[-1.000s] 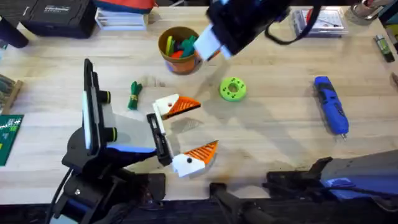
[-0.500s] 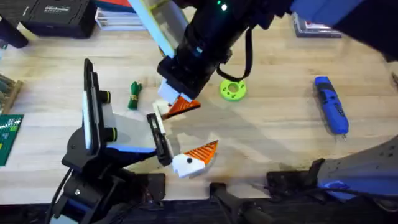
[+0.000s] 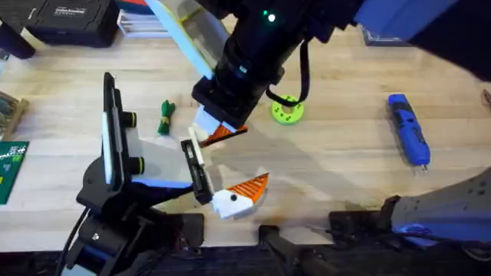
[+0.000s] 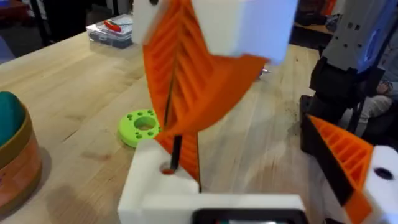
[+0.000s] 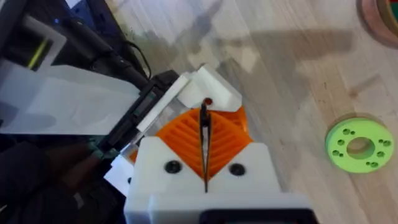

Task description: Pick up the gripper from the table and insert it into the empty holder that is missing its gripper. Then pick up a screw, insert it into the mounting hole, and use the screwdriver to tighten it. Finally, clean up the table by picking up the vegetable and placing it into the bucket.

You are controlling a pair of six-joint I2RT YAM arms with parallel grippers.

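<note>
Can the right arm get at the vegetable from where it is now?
Probably yes. The vegetable lies in the open on the table, just beside the right gripper, with nothing between them. That gripper's shut fingers would need to open first.

One screwdriver (image 3: pixel 407 129), one vegetable (image 3: pixel 166 117), one lime disc (image 3: pixel 287 110) — perhaps more hidden.

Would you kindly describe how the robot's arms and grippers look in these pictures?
The right arm is black with a green indicator light, a black cable and a pale panel. The right gripper has a white block body with two dark screws and orange ribbed pads.
</note>
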